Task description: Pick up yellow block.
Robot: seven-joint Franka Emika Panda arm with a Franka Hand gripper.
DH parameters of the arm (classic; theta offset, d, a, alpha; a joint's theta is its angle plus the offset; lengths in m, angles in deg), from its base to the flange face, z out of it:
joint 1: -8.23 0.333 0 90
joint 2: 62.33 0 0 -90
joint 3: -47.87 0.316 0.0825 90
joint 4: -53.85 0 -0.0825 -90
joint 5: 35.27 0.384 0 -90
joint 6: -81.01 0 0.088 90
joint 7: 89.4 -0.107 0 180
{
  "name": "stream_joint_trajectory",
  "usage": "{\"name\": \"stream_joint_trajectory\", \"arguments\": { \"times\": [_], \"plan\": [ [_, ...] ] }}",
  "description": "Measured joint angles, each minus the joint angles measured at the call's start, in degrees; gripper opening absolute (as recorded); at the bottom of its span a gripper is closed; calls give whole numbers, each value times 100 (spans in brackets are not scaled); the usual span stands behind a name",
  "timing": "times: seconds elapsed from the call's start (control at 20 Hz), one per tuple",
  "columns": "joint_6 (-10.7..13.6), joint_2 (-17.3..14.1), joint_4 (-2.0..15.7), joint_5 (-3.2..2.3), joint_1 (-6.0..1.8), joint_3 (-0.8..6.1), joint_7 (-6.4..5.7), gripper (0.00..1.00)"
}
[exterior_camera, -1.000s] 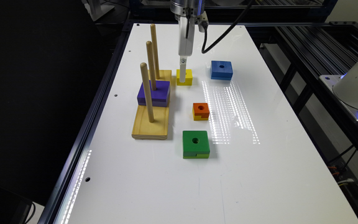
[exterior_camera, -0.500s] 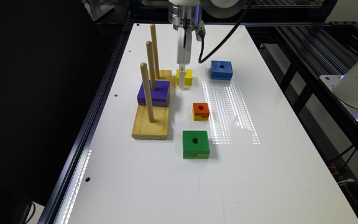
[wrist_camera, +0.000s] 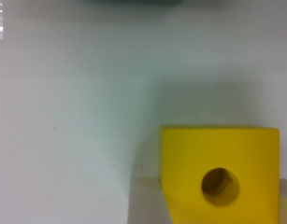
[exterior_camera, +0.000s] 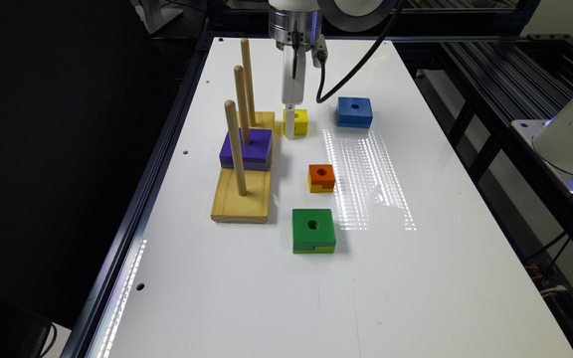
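The yellow block (exterior_camera: 299, 121) sits flat on the white table beside the far end of the peg base. It is small and square with a round hole in its top. In the wrist view the yellow block (wrist_camera: 220, 158) lies at the lower right. My gripper (exterior_camera: 291, 127) has come straight down over it and is open. A pale finger (wrist_camera: 145, 203) stands at one side of the block and the edge of the other finger shows at the opposite side. The block rests on the table.
A wooden base (exterior_camera: 242, 199) with three upright pegs stands toward the exterior view's left, with a purple block (exterior_camera: 254, 148) on its middle peg. A blue block (exterior_camera: 354, 111), an orange-topped block (exterior_camera: 322, 177) and a green block (exterior_camera: 313, 230) lie nearby.
My gripper has come down from above the yellow block until its fingers reach the block's sides. The blocks have not moved.
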Motion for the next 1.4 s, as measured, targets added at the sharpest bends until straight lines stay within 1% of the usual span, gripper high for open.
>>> {"name": "stream_joint_trajectory", "arguments": {
  "times": [0.55,0.7,0.8,0.9,1.0,1.2,1.35,1.4],
  "plan": [
    [3,4,-3,0,0,0,0,0],
    [19,35,-32,0,3,3,0,0],
    [48,106,-66,0,4,7,0,0],
    [157,242,-99,0,5,12,0,0],
    [251,394,-177,0,5,20,0,0],
    [270,615,-387,0,5,34,0,0],
    [284,696,-417,0,4,39,0,0],
    [334,764,-418,0,4,39,0,0]
  ]
}}
